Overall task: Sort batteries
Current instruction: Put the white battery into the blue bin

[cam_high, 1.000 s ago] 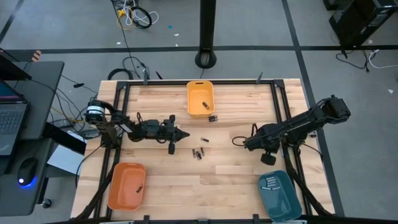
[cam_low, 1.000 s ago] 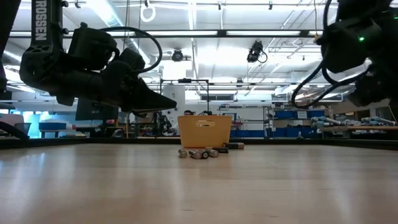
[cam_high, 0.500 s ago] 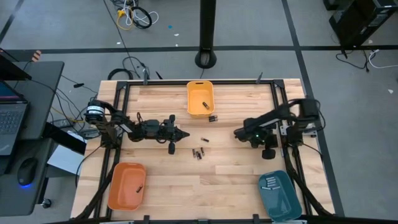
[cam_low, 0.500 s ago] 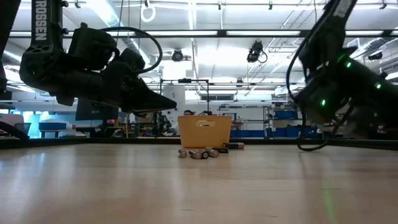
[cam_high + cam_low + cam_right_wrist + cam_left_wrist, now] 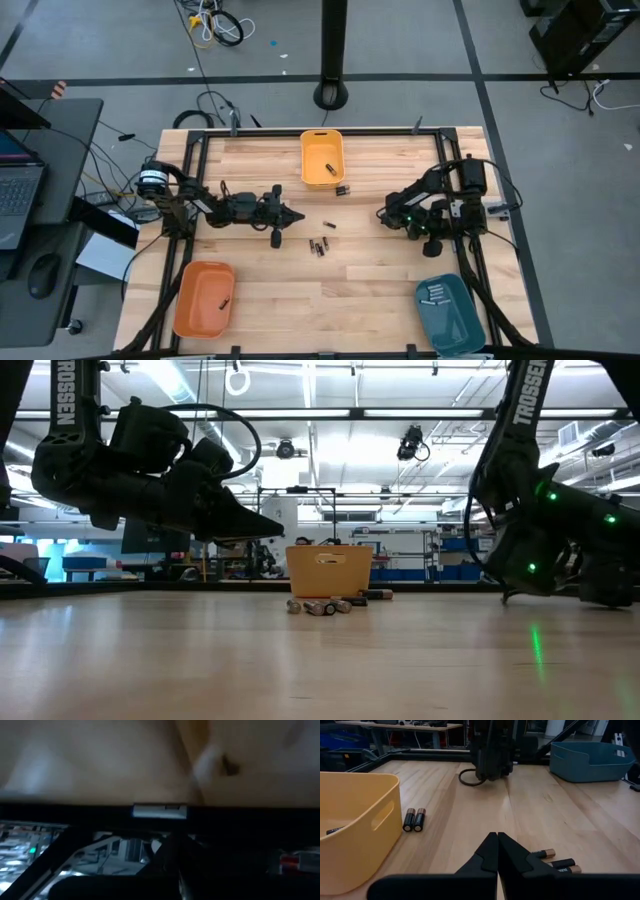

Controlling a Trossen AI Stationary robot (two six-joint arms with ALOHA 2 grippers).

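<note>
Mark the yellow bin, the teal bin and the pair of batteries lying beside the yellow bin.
yellow bin (image 5: 322, 180): high view, on its near rim.
teal bin (image 5: 455, 318): high view, on its bare floor.
pair of batteries (image 5: 414, 819): left wrist view, where the two dark bodies meet.

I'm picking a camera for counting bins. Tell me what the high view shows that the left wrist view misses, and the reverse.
Only the high view shows the orange bin at the table's near left corner, and the batteries lying inside the teal bin.

Only the left wrist view shows up close that the left end effector is shut and empty, with copper-tipped batteries just beyond it.

Both show the yellow bin, the battery pair beside it, and the teal bin.
</note>
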